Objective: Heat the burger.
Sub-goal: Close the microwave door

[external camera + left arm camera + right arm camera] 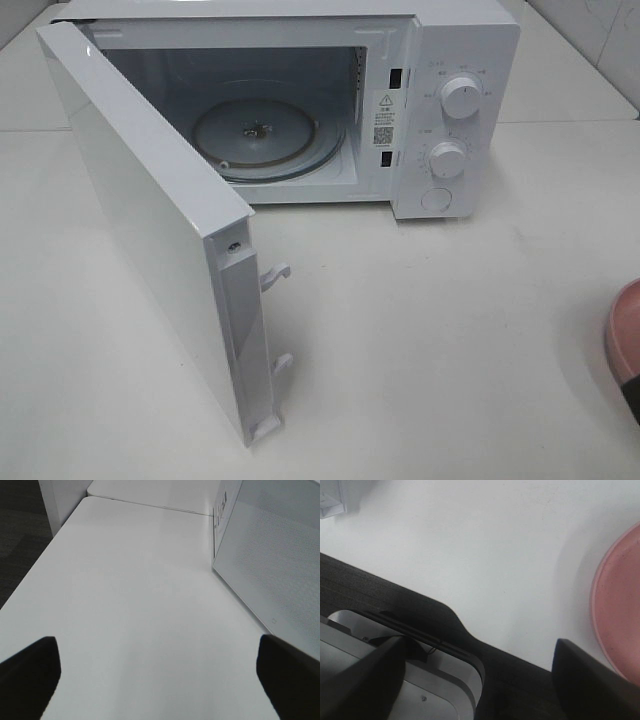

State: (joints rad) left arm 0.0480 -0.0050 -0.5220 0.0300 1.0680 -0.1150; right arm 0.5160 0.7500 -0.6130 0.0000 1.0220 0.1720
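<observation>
Pink plate (620,605) beside right claw (475,680) (no burger)

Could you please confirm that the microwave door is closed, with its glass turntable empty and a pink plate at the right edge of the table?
Not quite: the microwave door is swung wide open, as the exterior high view shows. The rest holds: the glass turntable is empty, and the pink plate sits at the table's right edge.
</observation>
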